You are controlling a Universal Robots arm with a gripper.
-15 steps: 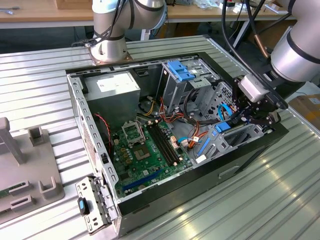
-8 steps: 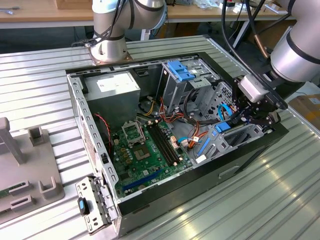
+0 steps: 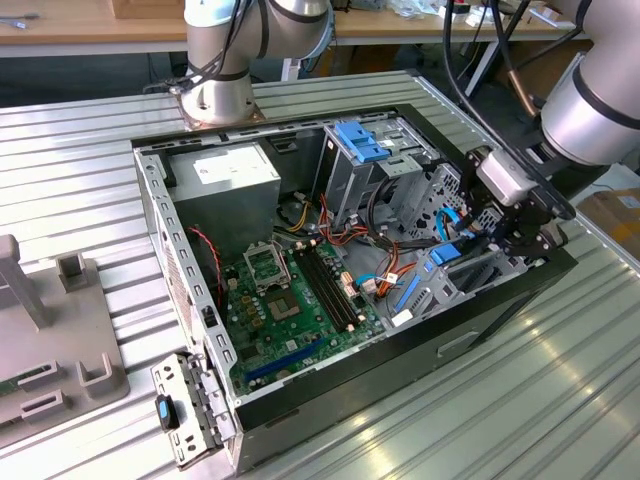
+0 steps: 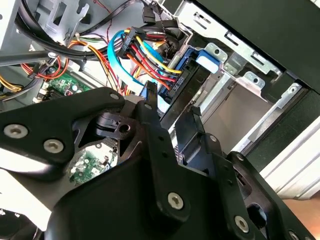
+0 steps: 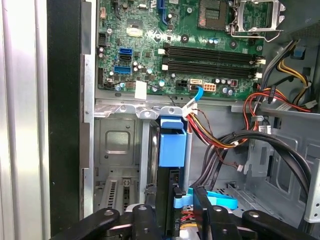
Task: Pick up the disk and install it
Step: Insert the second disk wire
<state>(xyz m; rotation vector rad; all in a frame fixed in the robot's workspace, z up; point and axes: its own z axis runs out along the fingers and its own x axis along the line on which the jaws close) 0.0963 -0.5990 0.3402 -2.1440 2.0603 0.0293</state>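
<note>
Gripper (image 5: 175, 212) sits inside the computer case (image 3: 520, 300). Its jaws are part open around the disk (image 5: 171, 150), standing on edge in the drive bay (image 5: 120, 150).

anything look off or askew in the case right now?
Nothing damaged or spilled. The disk stands on edge in its bay, at the end effector. The side latch panel hangs open off the case corner, in the exterior view.
</note>
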